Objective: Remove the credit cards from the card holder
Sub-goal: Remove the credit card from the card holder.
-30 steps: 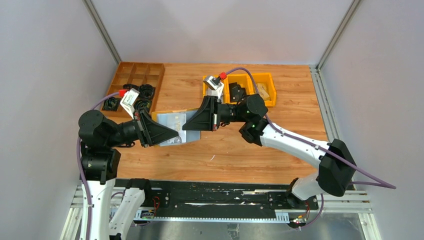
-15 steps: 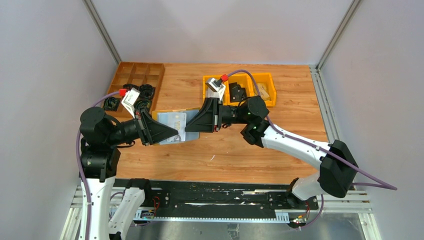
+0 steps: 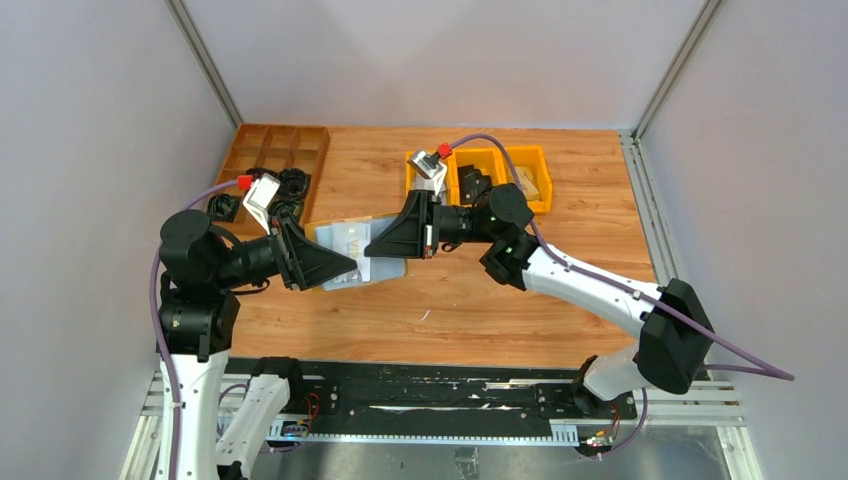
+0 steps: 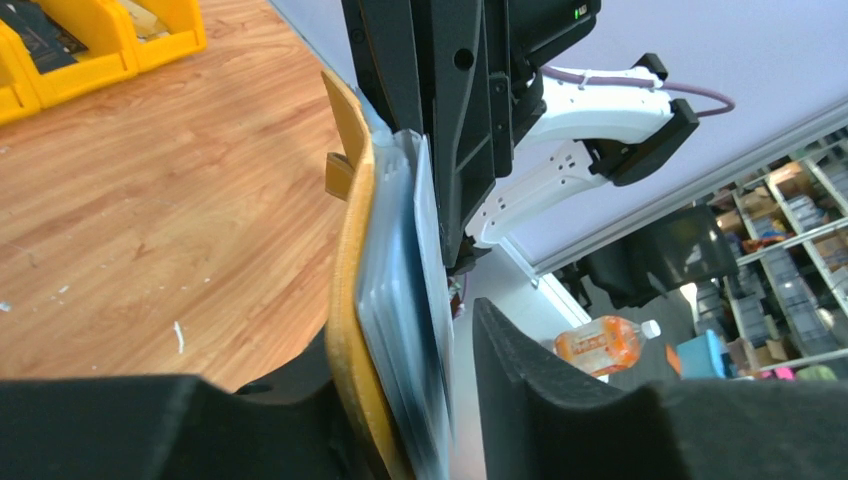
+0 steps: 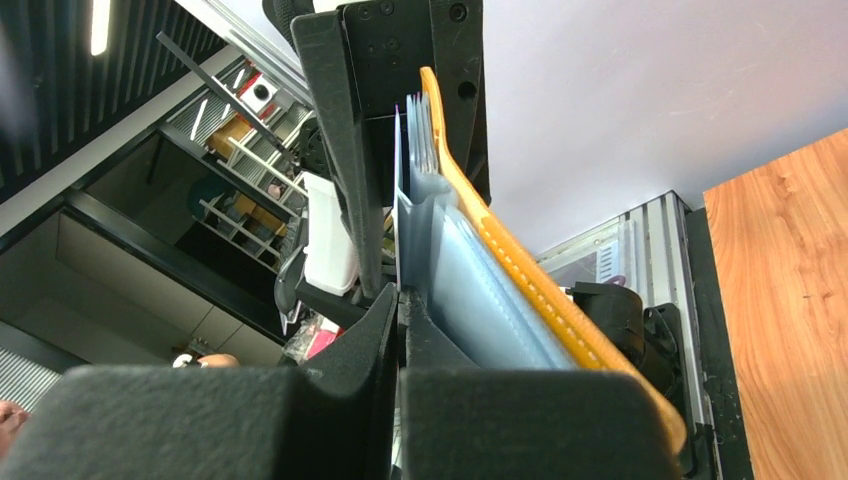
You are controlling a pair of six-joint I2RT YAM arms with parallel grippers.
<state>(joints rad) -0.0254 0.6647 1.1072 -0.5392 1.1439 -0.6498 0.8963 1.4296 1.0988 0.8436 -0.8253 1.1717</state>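
Clearance surrounds your mustard-yellow leather-look card holder [image 3: 345, 240], aloft over the wooden tabletop [image 3: 460, 300], long axis left-right, sleeves upward; left tool [image 3: 354, 268] slack around one end, right tool [image 3: 369, 252] clenched on a thin grey plastic card [image 5: 398, 200].

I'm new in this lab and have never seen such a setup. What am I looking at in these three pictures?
A left arm and a right arm, both robotic, stand at the near edge of a wooden table. One picture looks down from above. The other two come from cameras on the wrists; the black shapes at the bottom of those are the left fingers and the right fingers. At the back lie yellow bins and a wooden tray with black parts. Between the arms, above the table, is a mustard card holder with grey sleeves. The left fingers stand around it, one with a gap beside it. The right fingers are shut on a thin grey layer at its edge; card or sleeve, I cannot tell.
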